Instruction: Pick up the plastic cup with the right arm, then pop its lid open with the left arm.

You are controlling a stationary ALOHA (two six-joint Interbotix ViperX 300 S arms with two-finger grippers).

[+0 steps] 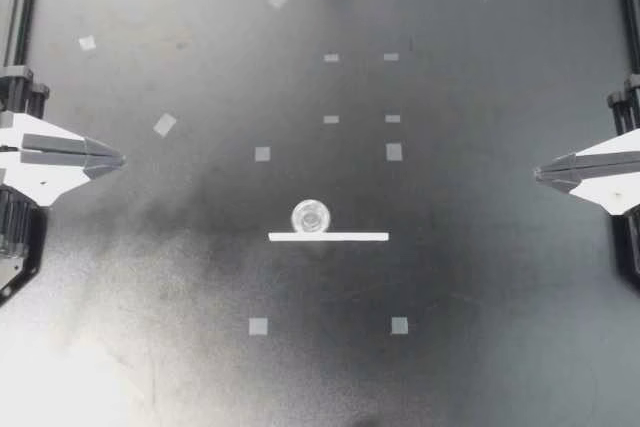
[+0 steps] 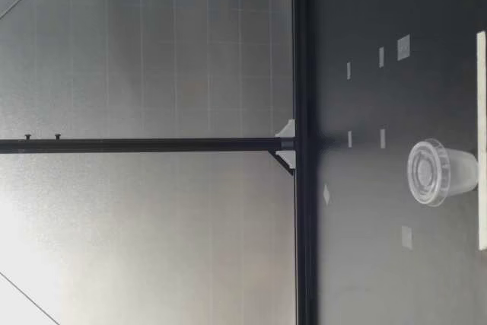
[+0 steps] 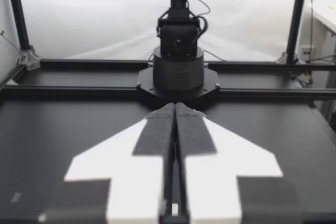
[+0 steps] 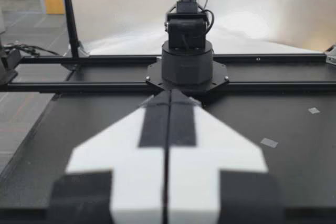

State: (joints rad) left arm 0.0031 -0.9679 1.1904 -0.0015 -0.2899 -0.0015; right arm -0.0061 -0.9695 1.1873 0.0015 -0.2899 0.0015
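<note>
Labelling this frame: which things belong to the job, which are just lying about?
In play: small clear plastic lidded cup; left gripper and right gripper, both shut.
Lying about: long white strip beside the cup; grey tape squares on the black table.

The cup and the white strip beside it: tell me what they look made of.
The cup looks like thin clear plastic, glossy: the dark table shows through its wall and the rim catches light. The white strip looks like matte tape or paper, lying flat and even-edged; I cannot tell which of the two.
</note>
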